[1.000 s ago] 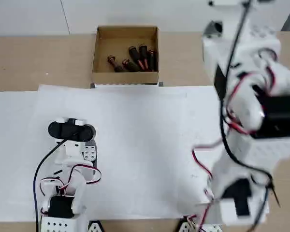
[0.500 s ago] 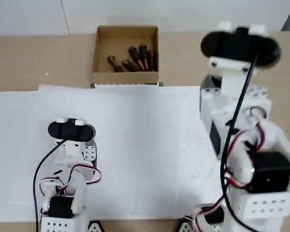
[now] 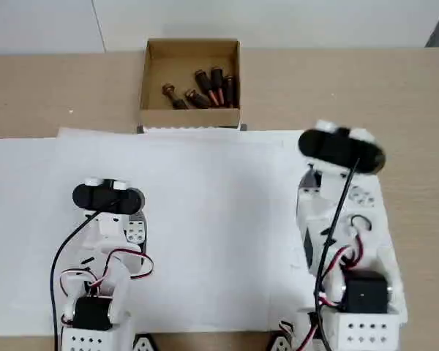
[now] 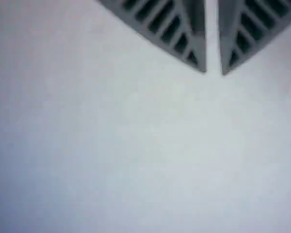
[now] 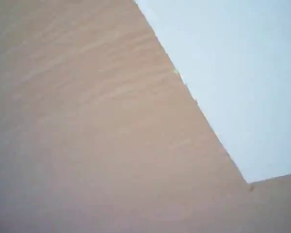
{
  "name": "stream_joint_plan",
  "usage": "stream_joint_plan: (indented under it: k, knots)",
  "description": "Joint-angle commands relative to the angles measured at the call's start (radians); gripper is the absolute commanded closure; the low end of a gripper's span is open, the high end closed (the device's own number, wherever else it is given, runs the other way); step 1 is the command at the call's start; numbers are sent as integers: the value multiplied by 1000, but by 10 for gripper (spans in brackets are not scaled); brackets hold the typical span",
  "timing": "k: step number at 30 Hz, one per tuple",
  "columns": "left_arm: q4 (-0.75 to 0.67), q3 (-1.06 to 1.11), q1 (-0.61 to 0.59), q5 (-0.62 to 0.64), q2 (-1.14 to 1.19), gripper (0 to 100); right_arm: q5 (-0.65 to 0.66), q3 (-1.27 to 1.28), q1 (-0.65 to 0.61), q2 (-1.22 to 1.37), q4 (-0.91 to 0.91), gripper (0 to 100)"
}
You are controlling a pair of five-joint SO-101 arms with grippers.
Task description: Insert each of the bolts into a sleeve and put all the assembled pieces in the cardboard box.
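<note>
The left gripper (image 4: pixel 213 72) is positioned over white paper (image 4: pixel 136 155). Its 2 grey ribbed fingers (image 4: pixel 177 26) taper to tips set close together, separated by a narrow slit.

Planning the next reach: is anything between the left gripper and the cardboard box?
Nothing visible: just white paper lies between the left gripper and the box, which already holds the bolts.

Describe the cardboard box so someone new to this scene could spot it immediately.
On the wooden table lies a large white paper sheet. Just beyond the sheet's far edge, a little left of centre in the high view, sits the cardboard box: square, brown and open-topped, the sole container, with several dark bolts lying inside it.
</note>
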Motion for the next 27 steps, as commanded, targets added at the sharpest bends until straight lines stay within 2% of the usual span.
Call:
stream_joint_plan:
  k: [1, 11, 19, 24, 27]
  knots:
    - [8, -4, -2, 0, -9, 995, -12, 107, 8, -71, -70, 996]
    - [8, -4, -2, 0, -9, 995, -14, 434, 2, -206, -186, 995]
    - [8, -4, -2, 0, -9, 995, -14, 626, -107, -378, -194, 995]
    - [8, -4, -2, 0, -9, 995, -12, 721, -128, -526, -176, 995]
    - [8, -4, -2, 0, -9, 995, -14, 718, -128, -527, -151, 995]
